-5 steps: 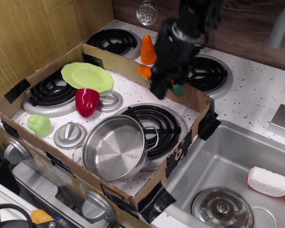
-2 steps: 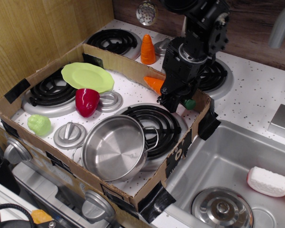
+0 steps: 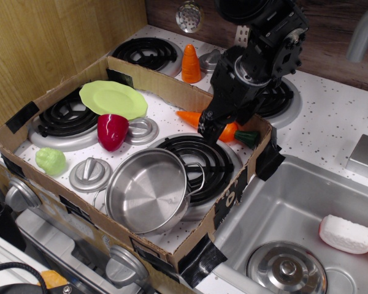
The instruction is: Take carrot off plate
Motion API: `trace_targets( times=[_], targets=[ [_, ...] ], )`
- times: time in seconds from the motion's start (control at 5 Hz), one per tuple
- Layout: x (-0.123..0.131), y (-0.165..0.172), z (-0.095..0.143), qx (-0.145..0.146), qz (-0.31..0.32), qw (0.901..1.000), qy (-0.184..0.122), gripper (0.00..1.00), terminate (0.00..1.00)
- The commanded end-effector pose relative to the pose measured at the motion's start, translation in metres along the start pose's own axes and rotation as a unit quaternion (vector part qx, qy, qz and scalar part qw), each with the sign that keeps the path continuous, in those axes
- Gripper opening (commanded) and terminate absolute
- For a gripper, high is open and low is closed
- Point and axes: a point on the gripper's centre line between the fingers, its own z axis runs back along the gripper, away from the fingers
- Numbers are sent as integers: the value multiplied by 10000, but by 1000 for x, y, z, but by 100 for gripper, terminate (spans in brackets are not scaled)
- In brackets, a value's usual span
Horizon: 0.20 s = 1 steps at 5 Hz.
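The carrot (image 3: 188, 116) is orange with a dark green stem end and lies nearly level, low over the speckled stove top by the box's back right wall. My gripper (image 3: 212, 127) is opening on the carrot around its middle, and the tip and the stem end show. The lime-green plate (image 3: 113, 98) sits empty on the back left burner, well to the left of the carrot and the gripper.
A cardboard box wall (image 3: 172, 82) rings the stove. Inside are a red pepper (image 3: 112, 130), a steel pot (image 3: 148, 190), a pale green toy vegetable (image 3: 50, 160) and two grey lids. An orange cone (image 3: 191, 64) stands behind the box. The sink (image 3: 294, 214) lies to the right.
My gripper has carried the carrot down and a little forward, from above the box's back wall to just over the stove top. The carrot now lies flatter.
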Motion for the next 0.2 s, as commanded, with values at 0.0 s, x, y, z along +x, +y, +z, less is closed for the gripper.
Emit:
trace_targets(
  times=[0.0],
  targets=[
    [47,-9,35,-439,-639,9970,-22,100,100]
  ],
)
